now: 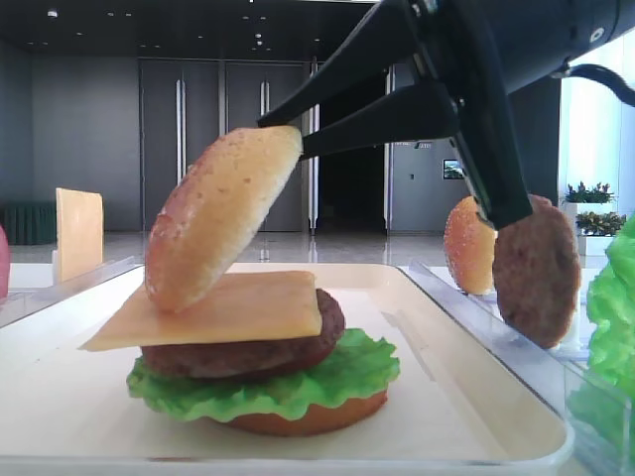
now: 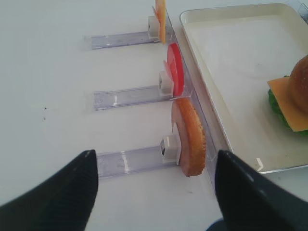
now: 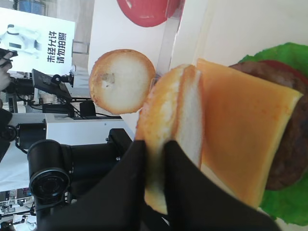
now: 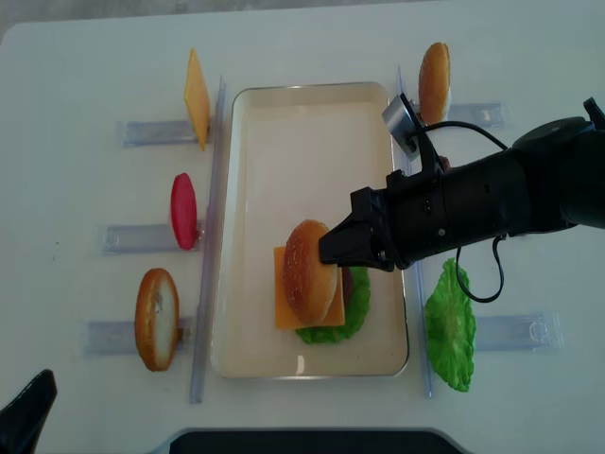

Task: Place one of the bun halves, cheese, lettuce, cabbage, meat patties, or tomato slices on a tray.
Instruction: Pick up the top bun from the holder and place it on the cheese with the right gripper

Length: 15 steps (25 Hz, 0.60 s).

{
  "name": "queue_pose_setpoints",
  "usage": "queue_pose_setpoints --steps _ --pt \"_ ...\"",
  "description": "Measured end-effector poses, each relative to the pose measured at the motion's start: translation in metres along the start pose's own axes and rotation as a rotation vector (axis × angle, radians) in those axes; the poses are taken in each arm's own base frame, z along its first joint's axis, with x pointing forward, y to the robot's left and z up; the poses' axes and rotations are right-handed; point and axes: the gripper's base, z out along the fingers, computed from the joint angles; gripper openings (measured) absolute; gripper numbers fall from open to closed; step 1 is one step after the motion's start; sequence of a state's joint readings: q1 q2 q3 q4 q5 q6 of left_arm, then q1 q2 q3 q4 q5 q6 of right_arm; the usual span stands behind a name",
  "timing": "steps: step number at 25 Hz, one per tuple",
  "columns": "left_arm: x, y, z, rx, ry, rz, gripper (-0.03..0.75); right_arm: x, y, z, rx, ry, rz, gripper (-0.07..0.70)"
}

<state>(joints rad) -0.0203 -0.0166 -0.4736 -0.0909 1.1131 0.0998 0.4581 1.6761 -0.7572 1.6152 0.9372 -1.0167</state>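
My right gripper [image 1: 283, 139] [image 4: 326, 253] [image 3: 156, 144] is shut on the rim of a sesame bun half [image 1: 223, 213] [image 4: 307, 270]. The bun half hangs tilted, and its lower edge meets the cheese [image 1: 248, 307] [image 3: 240, 134]. That cheese tops a stack on the cream tray [image 4: 246, 236]. Under it lie a meat patty [image 1: 238, 355], lettuce [image 1: 298, 382] and a bottom bun half [image 1: 308, 418]. My left gripper [image 2: 155, 159] is open over the white table left of the tray, near an upright bun half [image 2: 190, 137]. Nothing is between its fingers.
Clear holders flank the tray. On the left stand a cheese slice [image 4: 197, 97], a tomato slice [image 4: 182, 210] and a bun half [image 4: 156, 319]. On the right are a bun half [image 4: 434, 82], a patty [image 1: 536, 273] and a lettuce leaf [image 4: 449, 326].
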Motion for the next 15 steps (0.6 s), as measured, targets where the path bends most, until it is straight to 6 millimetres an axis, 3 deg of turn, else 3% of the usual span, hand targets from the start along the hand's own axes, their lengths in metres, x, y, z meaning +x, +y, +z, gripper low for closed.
queue_pose_setpoints --steps 12,15 --pt "0.0 0.0 0.0 0.0 0.0 0.0 0.576 0.0 0.0 0.0 0.0 0.0 0.007 0.106" --pt "0.0 0.0 0.0 0.0 0.0 0.0 0.576 0.0001 0.0 0.0 0.0 0.001 0.007 0.15"
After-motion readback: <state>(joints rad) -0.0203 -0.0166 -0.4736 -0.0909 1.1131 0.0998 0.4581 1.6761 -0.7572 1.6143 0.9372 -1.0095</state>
